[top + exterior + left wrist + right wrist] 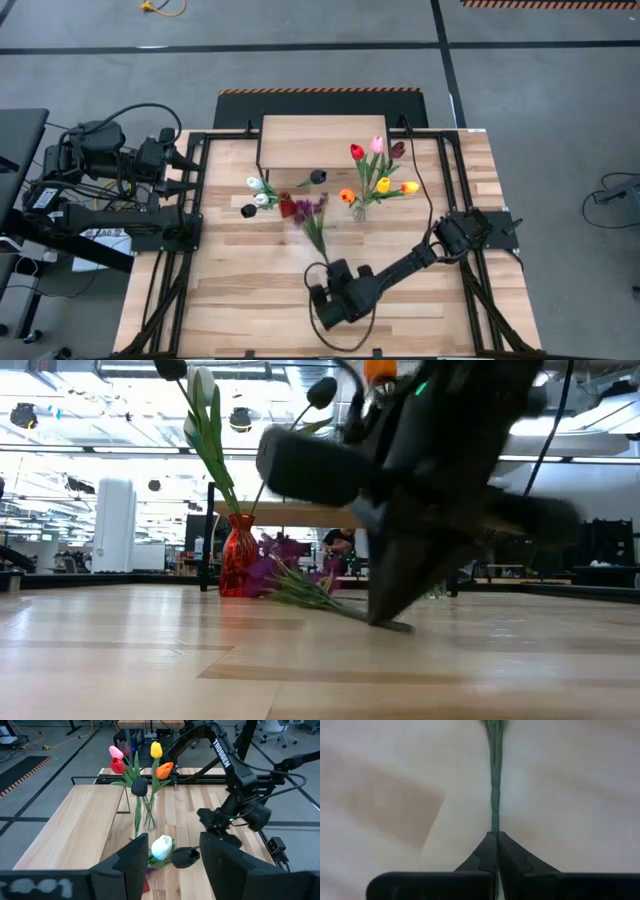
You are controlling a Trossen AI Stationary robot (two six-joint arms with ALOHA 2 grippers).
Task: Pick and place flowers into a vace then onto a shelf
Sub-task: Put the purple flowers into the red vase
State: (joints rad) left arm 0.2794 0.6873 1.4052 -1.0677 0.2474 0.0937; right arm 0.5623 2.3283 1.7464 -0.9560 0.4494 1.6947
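Overhead, looked down on a pale plank worktop (pixel 250 290) framed in black rails, with grey concrete floor (pixel 540 100) marked by dark lines all round it. Found a small light-wood shelf on thin black legs (pixel 320 140) at the far middle of that worktop. Just in front of the shelf, noted a red glass vase (pixel 238 555) standing upright with white and black tulips, and beside it a clear glass vase (pixel 148 815) with red, pink, yellow and orange tulips. Saw the leafy purple-blossom sprig (pixel 312 215) low over the planks between the vases, its blossoms touching the red one. Pinched the sprig's thin green stem tight in the right end effector (pixel 496 840), low on the wood near the front edge. Kept the left end effector (pixel 172 855) raised off the left edge, fingers partly apart with nothing between them. Beyond, at table height, made out a bright hall with ceiling lamps and a white cylinder (pixel 113 525).
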